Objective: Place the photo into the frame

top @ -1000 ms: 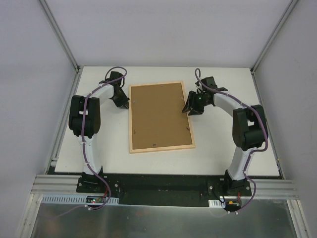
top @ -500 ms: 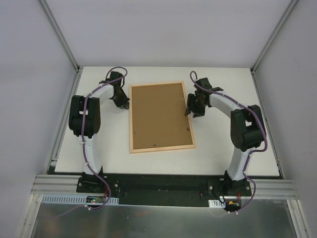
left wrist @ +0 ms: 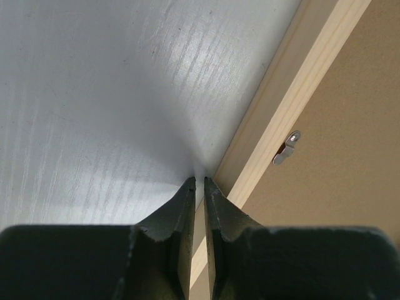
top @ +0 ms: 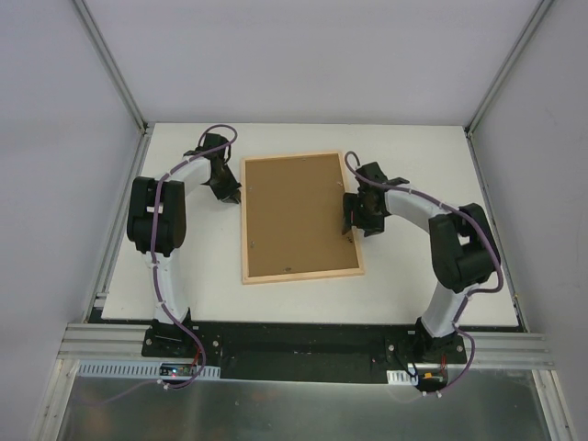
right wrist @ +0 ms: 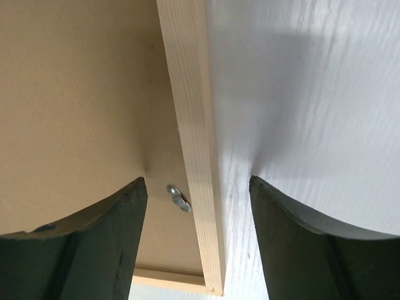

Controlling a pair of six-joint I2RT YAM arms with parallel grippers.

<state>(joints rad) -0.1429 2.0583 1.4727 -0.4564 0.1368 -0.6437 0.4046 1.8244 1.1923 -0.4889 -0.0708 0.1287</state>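
Photo can't be seen: brown backing board [top: 294,216] fills the frame [top: 300,274], face-down on the surface [top: 395,276]. Left fingers [left wrist: 181,212] pinched nearly together, tips at frame's left rail. Right fingers [right wrist: 106,219] spread wide, straddling its right rail.

The rectangular light-wood picture frame [top: 303,275] lies back-up on the white desk [top: 404,276], and the plain brown backing board [top: 294,216] filling it hides its front and whatever lies beneath. Each wrist view crops the frame to one or two strips and a slice of board, with the right arm's black fingers [right wrist: 94,244] covering board and desk either side of the frame's right strip. From above, the frame's small metal clips [right wrist: 180,199] are too tiny to read.
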